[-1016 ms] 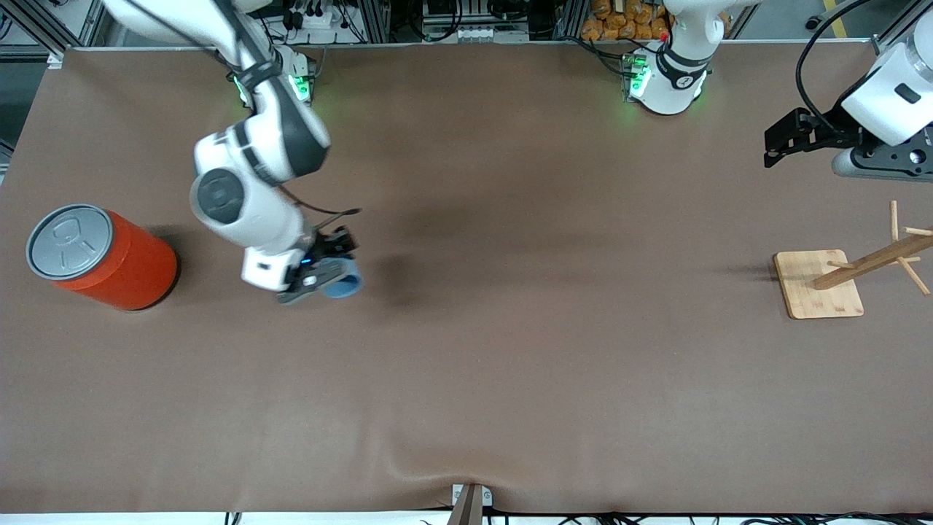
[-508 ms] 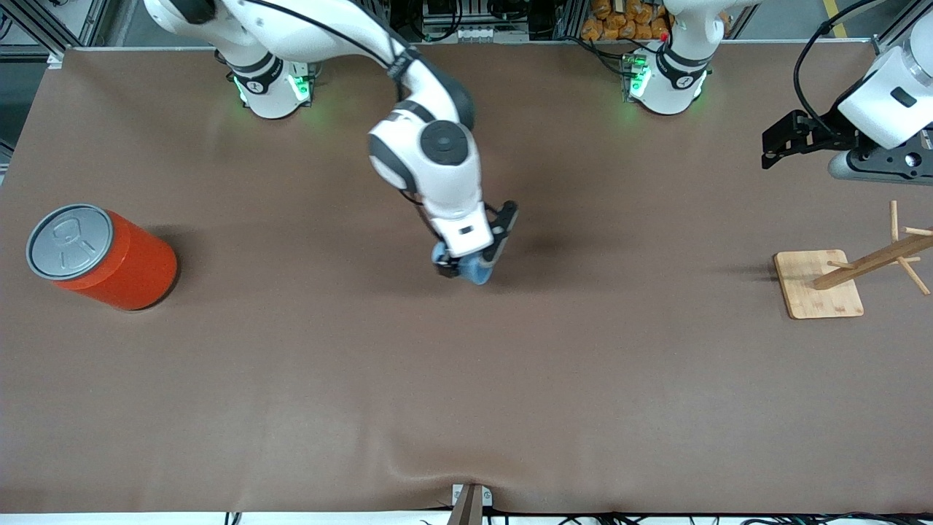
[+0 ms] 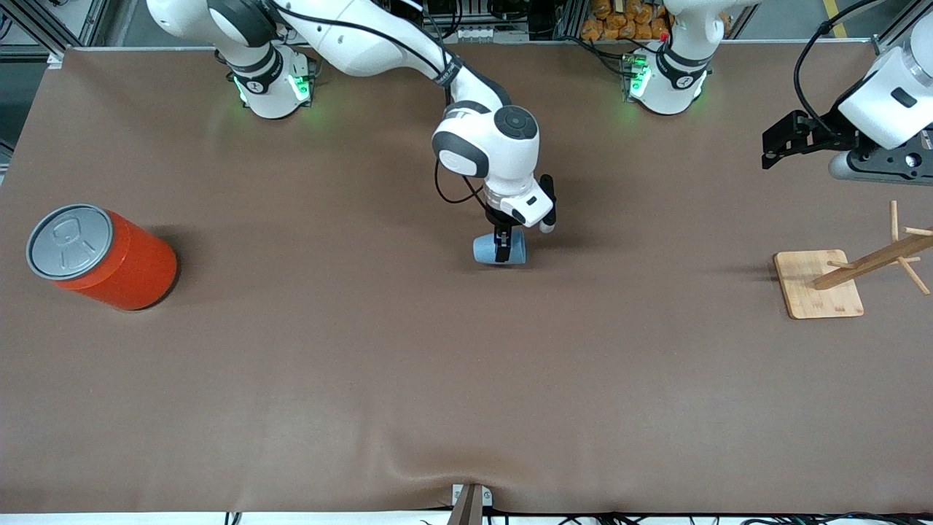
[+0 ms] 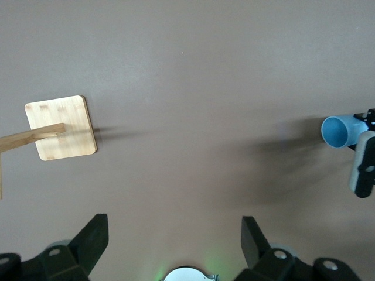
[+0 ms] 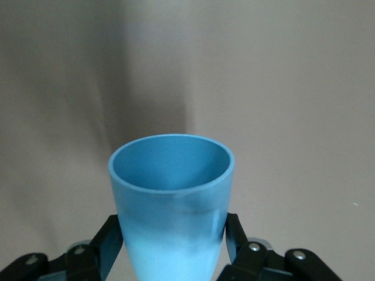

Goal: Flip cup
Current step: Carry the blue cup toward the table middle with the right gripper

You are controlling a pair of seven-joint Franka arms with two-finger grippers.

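Right now my right hand (image 3: 502, 248) is clamped on the cup (image 3: 498, 249), one dark finger (image 3: 502, 245) crossing its light blue wall in the front view. It holds the cup over the middle of the brown surface (image 3: 466, 379), with the cup lying on its side, its wider end toward the left arm's end of the surface; whether it touches the surface I cannot tell. From my right wrist view the cup's mouth points up and tips toward the camera, its round rim and darker blue inside in plain sight, and my fingers (image 5: 234, 234) press on both sides of its narrower part. My left wrist view catches the same cup (image 4: 343, 131) from farther off, open mouth turned toward that camera, with my right hand (image 4: 366, 161) gripping it at the edge of that view.

My left hand (image 3: 783, 138) waits up in the air above the left arm's end of the surface, its fingers (image 4: 88, 240) spread wide and holding nothing. Near it stands a wooden rack (image 3: 871, 259) with pegs, leaning up from a square bamboo base (image 3: 816, 295).

Toward the right arm's end of the surface stands a large orange can (image 3: 109, 259) with a grey pull-tab lid (image 3: 69, 240), well apart from the cup
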